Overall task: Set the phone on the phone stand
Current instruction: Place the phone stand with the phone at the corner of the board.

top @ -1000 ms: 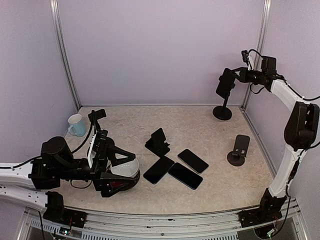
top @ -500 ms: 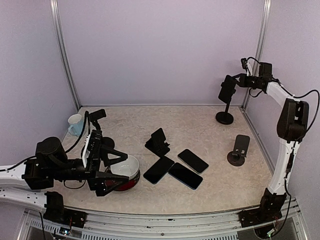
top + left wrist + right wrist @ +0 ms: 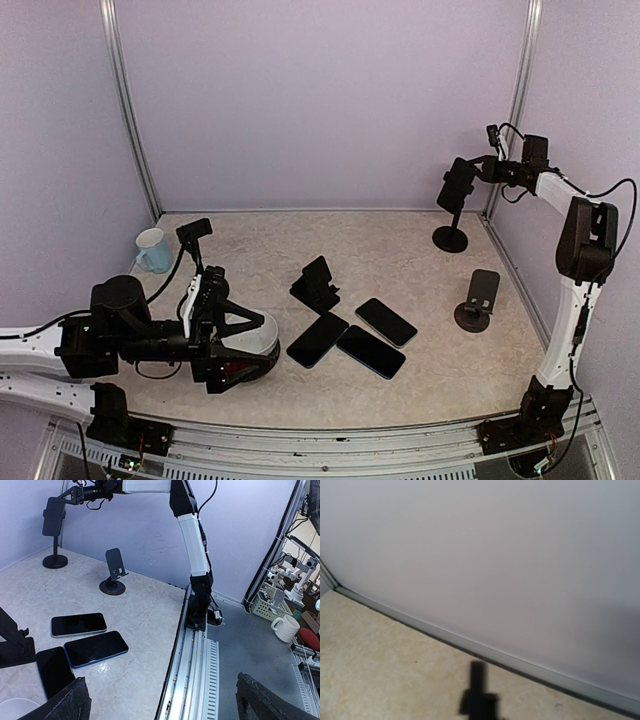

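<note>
Three dark phones lie mid-table: one on the left [image 3: 317,340], one in the middle [image 3: 370,351], one at the back [image 3: 386,321]. They also show in the left wrist view [image 3: 95,648]. A tall pole stand [image 3: 451,237] at the back right carries a phone-sized dark slab [image 3: 458,185], also seen from the left wrist [image 3: 53,516]. My right gripper [image 3: 476,170] pinches the slab's top edge. In the right wrist view only a blurred dark shape [image 3: 478,695] shows. My left gripper [image 3: 262,338] is wide open and empty over a bowl [image 3: 250,368]; its fingers [image 3: 65,705] frame the table's edge.
A folding black stand [image 3: 316,285] sits mid-table and a round-based stand [image 3: 475,300] to the right. A pale blue mug [image 3: 153,250] stands at the back left. The metal rail [image 3: 200,670] runs along the table's near edge.
My right gripper and the tall stand with its slab have shifted right and a little nearer. My left arm has swung slightly and come back over the bowl, still open.
</note>
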